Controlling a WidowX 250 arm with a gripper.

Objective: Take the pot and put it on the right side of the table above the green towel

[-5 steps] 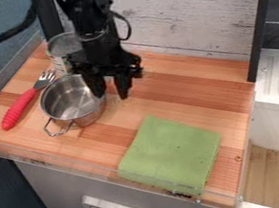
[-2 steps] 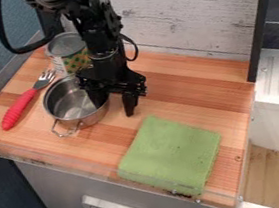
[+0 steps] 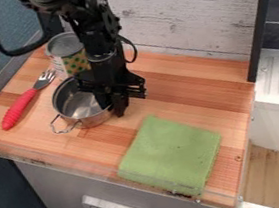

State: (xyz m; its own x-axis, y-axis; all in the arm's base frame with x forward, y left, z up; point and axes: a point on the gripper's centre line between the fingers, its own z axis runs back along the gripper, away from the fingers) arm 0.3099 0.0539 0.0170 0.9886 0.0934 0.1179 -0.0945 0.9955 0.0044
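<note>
The black gripper (image 3: 113, 108) hangs over the left half of the table, shut on the right side of the steel pot (image 3: 77, 101). One finger is inside the pot and the other stands outside its wall. The pot is upright on the wood, its wire handle toward the front left; the gripper covers part of its right rim. Lying flat to the right and nearer the front is the folded green towel (image 3: 171, 154).
Left of the pot lies a fork with a red handle (image 3: 18, 109). A can (image 3: 65, 51) stands behind the pot, close to the arm. A low clear edge runs along the table's (image 3: 198, 94) front, and a white plank wall (image 3: 180, 15) rises behind.
The gripper first came down and toward the front, then its fingers drew together on the pot's wall. The pot has shifted a little to the right.
</note>
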